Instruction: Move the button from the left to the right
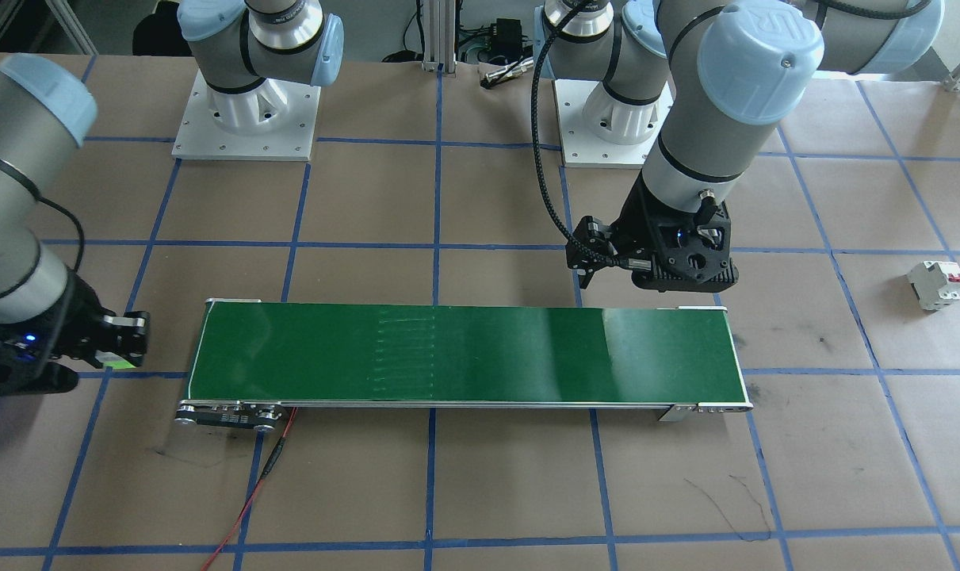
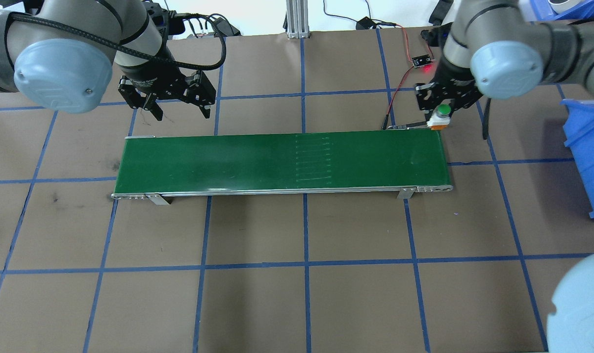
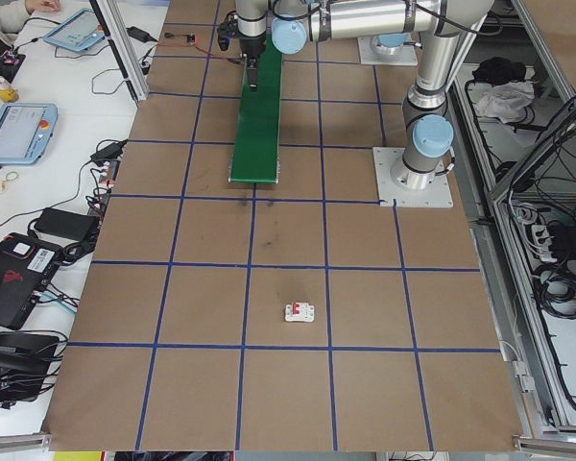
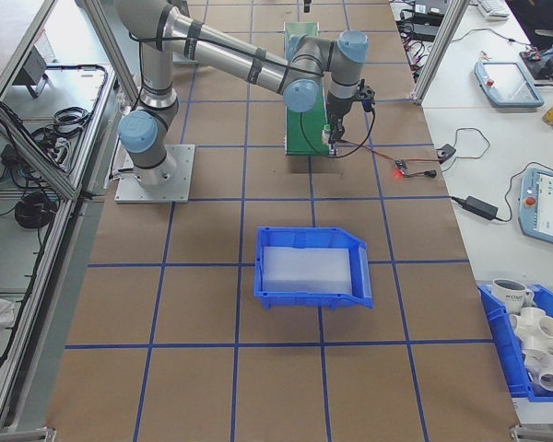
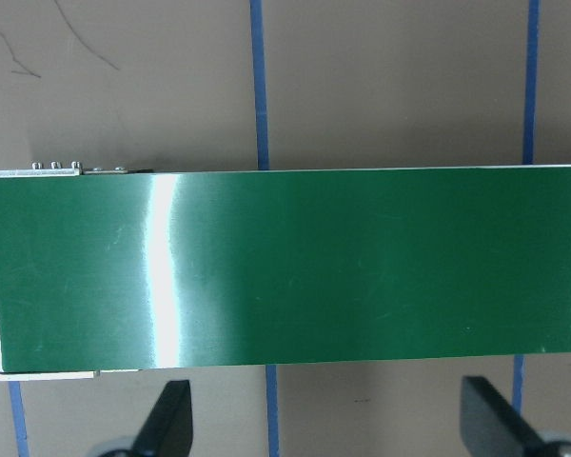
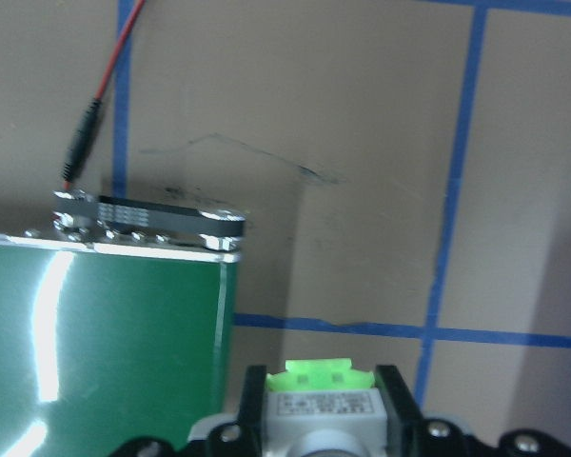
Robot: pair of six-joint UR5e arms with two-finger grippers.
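One blue bin point(image 4: 311, 267) is seen empty on the worktop point(image 2: 297, 294). One button point(image 2: 442, 113) is clamped in the right gripper's point(image 2: 441, 112) jaws beside the conveyor belt point(image 2: 277, 159). The left gripper's point(image 2: 178, 109) jaws are held apart.

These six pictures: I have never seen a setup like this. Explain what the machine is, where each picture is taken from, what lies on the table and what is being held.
The machine is two robot arms bolted to a paper-covered table with a blue tape grid. Each arm ends in a gripper with two fingers.

Four fixed cameras watch: one from across the table, one from behind the robot looking down, and one from each end of the table. Two more cameras sit on the wrists and look down past the fingers.

On the table lies a long green conveyor belt. Away from it sit a white circuit breaker and a blue bin.

The right gripper, just off the belt's end, is shut on the button, a small switch with a round green cap. The left gripper hangs open and empty beside the belt's other end.
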